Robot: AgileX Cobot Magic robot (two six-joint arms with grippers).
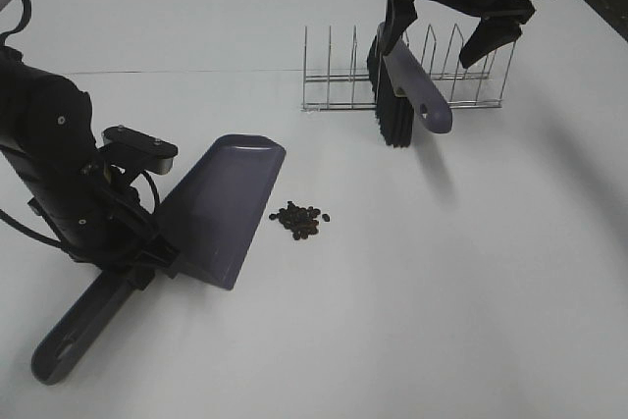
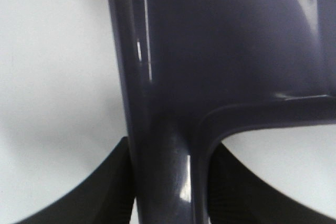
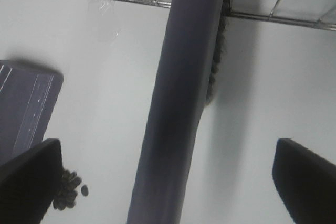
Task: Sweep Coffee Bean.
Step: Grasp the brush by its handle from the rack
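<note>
Left gripper [image 2: 170, 182]: pressed together on the neck of the dustpan [image 1: 224, 205], one dark finger [image 2: 105, 187] against each side of the handle where it meets the pan.
Dustpan: grey-purple, lying low over the white table [image 1: 442, 291]. Its pan points away from the left arm, and its long handle [image 1: 74, 336] trails back past the gripper towards the table's near edge.
Coffee beans [image 1: 299, 220]: a small loose cluster of dark beans on the table just beside the pan's long side, the side that faces the right arm. They lie apart from the pan, and none are inside it. The right wrist view also catches them next to the pan's corner.
Right gripper [image 3: 169, 182]: spread wide, with its two dark fingers [image 3: 307, 179] on either side of the brush handle [image 1: 422, 95] and clear of it.
Brush: the grey-purple handle is tilted, with its hanging-hole end lowest in the high view. The dark bristles [image 1: 391, 120] are down at the table in the rack and stick out at its front.
Wire rack [image 1: 339, 105]: a row of upright metal dividers with the brush sitting between them, well apart from the beans and the dustpan.
</note>
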